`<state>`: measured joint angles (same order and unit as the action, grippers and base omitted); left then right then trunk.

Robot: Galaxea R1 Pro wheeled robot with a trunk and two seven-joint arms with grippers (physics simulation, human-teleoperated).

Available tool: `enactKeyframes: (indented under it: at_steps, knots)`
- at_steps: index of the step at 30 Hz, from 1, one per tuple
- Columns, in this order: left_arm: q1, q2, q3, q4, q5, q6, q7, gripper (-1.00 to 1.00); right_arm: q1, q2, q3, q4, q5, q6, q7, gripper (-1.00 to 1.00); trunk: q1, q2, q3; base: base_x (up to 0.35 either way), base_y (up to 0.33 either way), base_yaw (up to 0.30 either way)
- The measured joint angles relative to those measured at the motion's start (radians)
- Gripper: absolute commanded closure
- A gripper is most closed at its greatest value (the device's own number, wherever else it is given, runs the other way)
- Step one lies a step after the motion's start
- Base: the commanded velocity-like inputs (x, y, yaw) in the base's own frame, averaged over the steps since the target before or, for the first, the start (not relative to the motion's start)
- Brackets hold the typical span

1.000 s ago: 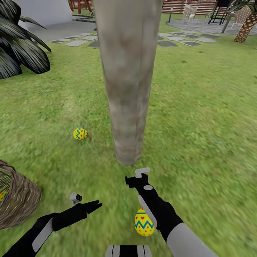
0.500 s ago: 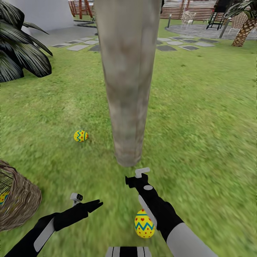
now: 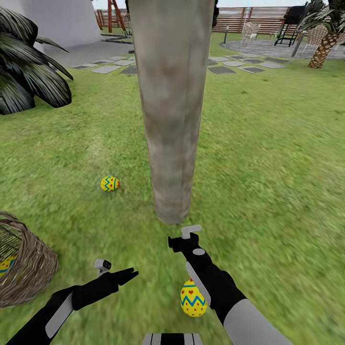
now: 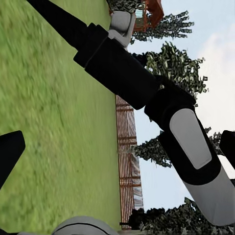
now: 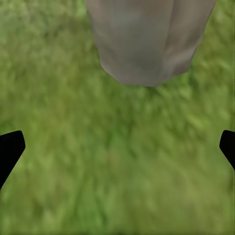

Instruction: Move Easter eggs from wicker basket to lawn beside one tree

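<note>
The tree's thick grey-beige trunk (image 3: 172, 120) rises from the lawn (image 3: 268, 182) straight ahead. One yellow Easter egg (image 3: 109, 183) lies on the grass just left of the trunk's foot. A second egg (image 3: 193, 298) lies nearer me, partly covered by my right forearm. The wicker basket (image 3: 28, 270) stands at the left edge with a third egg (image 3: 5, 265) showing through its weave. My right gripper (image 3: 178, 243) (image 5: 117, 147) is open and empty above grass just short of the trunk base (image 5: 147, 44). My left gripper (image 3: 127, 275) (image 4: 117, 152) is open and empty, right of the basket.
A dark spiky shrub (image 3: 24, 76) stands at the far left. Grey stepping stones (image 3: 239, 64) and a paved patio with chairs (image 3: 268, 45) lie beyond the tree, a palm (image 3: 326, 45) at the far right, and a slatted fence (image 3: 254, 17) behind.
The whole head view has shifted a little, showing more of the far garden, so the camera moved. Both arms, the eggs and the basket have stayed put.
</note>
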<state>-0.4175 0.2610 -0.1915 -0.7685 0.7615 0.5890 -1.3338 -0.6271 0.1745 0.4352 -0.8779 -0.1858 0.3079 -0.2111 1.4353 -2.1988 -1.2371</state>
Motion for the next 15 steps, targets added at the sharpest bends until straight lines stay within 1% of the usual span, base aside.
enactKeyframes:
  at_steps: [7,12,15]
  knots:
    - [0.0,0.0,0.0,0.001,0.0,0.0,0.0,-1.0,0.0,0.0,0.0,0.0,0.0,0.0,0.0,-1.0,0.0,0.0,0.011,-0.016,0.001,0.025]
    - [0.0,0.0,0.0,0.001,0.0,0.0,0.0,-1.0,0.0,0.0,0.0,0.0,0.0,0.0,-0.001,-1.0,0.0,0.0,0.019,-0.214,0.055,0.081]
    - [0.0,0.0,0.0,0.0,0.0,0.0,-0.001,-1.0,0.0,0.0,0.0,0.0,0.0,0.0,-0.002,-1.0,0.0,0.0,0.024,-0.069,0.023,0.093]
